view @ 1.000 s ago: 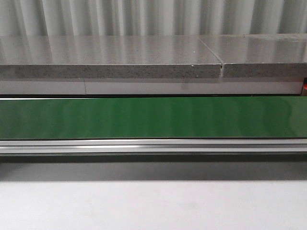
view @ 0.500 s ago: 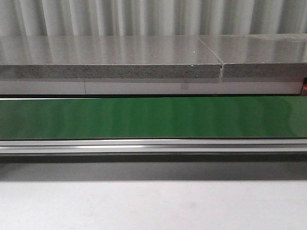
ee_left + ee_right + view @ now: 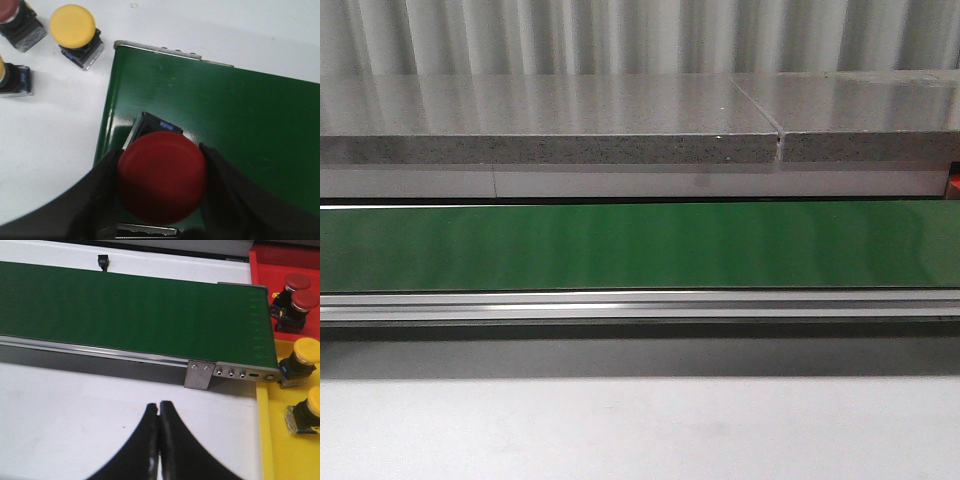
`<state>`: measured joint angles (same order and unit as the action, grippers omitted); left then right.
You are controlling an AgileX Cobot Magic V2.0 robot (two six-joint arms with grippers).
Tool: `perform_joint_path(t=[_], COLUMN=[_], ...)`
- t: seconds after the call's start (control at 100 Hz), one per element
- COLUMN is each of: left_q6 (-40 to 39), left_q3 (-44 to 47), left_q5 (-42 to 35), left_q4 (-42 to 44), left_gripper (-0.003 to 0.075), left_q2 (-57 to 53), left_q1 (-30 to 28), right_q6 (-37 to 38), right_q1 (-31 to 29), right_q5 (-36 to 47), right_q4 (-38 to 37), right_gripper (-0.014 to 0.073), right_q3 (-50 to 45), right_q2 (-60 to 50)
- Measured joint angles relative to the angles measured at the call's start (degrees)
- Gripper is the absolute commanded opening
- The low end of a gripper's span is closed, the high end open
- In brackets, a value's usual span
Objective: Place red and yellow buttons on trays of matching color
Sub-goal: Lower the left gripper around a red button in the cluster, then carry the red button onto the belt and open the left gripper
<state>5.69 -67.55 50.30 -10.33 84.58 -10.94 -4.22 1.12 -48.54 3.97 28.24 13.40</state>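
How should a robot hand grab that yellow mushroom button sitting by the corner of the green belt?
Probably best from straight above, since the yellow mushroom-capped push button stands upright on the white table. Grip either the round cap's opposite edges or the boxy dark base beneath it, whose flat sides suit the fingers. There is free room around it: the neighbouring buttons sit apart from it.

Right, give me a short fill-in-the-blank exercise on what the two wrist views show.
1. The left tool is shut on a ____ button over the green belt.
2. The right tool is shut and holds ____.
3. Two yellow buttons sit on the ____ tray.
4. The red tray holds ____ red buttons.

Missing words: red; nothing; yellow; two
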Motion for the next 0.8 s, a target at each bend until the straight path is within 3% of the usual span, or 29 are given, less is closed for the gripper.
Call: perform_joint_path(t=[0.53,0.6,0.72,0.8], left_q6=[0.07,0.07,0.07,0.07], left_q3=[0.10,0.10,0.10,0.10], left_q5=[1.22,1.22,1.22,1.22], left_q4=[4.22,4.22,4.35,4.46], left_gripper=[0.0173,0.0246,0.0473,0.0553], left_q2=[5.78,5.91,5.91,5.91], left_q1=[1.81,1.81,1.92,1.92], right_q6=[0.00,0.00,0.00,0.00], right_q1=[0.00,0.00,0.00,0.00], right_q5=[0.00,0.00,0.00,0.00], right_q4=[0.00,0.00,0.00,0.00], right_gripper=[-0.0066,-0.0066,-0.0066,-0.0066], right_q3=[0.00,0.00,0.00,0.00], right_q2=[0.00,0.00,0.00,0.00])
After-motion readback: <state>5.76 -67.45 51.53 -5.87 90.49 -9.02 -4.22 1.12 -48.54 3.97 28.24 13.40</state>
